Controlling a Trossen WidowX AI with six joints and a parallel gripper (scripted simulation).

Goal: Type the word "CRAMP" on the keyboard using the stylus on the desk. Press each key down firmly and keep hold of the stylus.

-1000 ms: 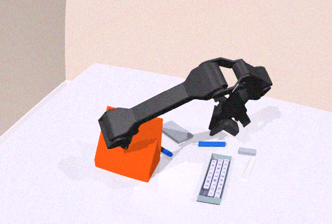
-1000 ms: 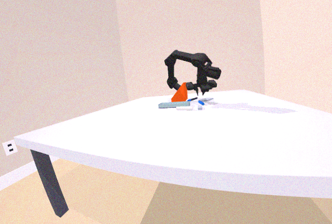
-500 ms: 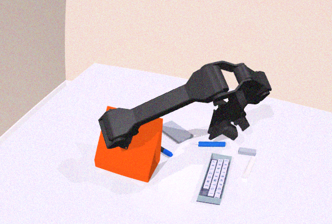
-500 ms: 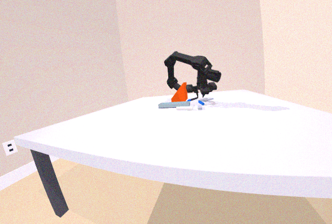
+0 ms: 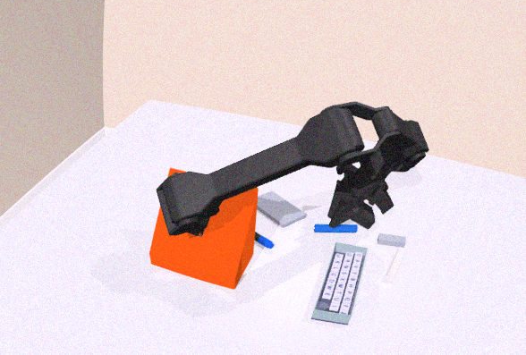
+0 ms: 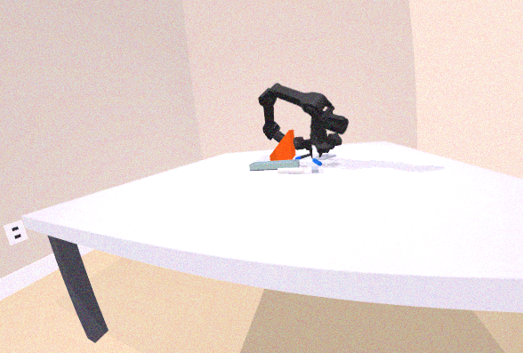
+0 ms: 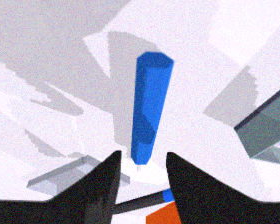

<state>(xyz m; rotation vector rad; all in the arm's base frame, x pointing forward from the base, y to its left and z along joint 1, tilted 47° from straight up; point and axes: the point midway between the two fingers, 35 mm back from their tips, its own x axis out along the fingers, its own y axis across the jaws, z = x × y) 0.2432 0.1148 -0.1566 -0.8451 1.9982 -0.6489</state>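
Seen from the top view, the orange wedge (image 5: 203, 246) (image 6: 284, 148) (image 7: 163, 214) stands nearest the worktop's (image 5: 63, 264) (image 6: 267, 213) (image 7: 191, 25) left edge. Right of it lies a blue-and-black pen (image 5: 265, 240) (image 6: 304, 156) (image 7: 146, 200). Farther right, the keyboard's grey-green case (image 5: 343, 317) (image 6: 273, 165) (image 7: 263, 136) holds three rows of letter keys, on the near-edge side of the blue stylus (image 5: 335, 228) (image 6: 317, 162) (image 7: 153, 95). The stylus lies flat, well in from the far edge. Above it hovers the gripper (image 5: 352, 223) (image 6: 316, 155) (image 7: 144, 157), partly open, holding nothing.

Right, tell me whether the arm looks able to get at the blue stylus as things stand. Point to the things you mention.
Probably yes: the pincer (image 5: 353, 224) (image 7: 144, 157) hangs open just over the near end of the blue stylus (image 5: 335, 228) (image 7: 152, 95), and nothing visible lies between them in the wrist view.
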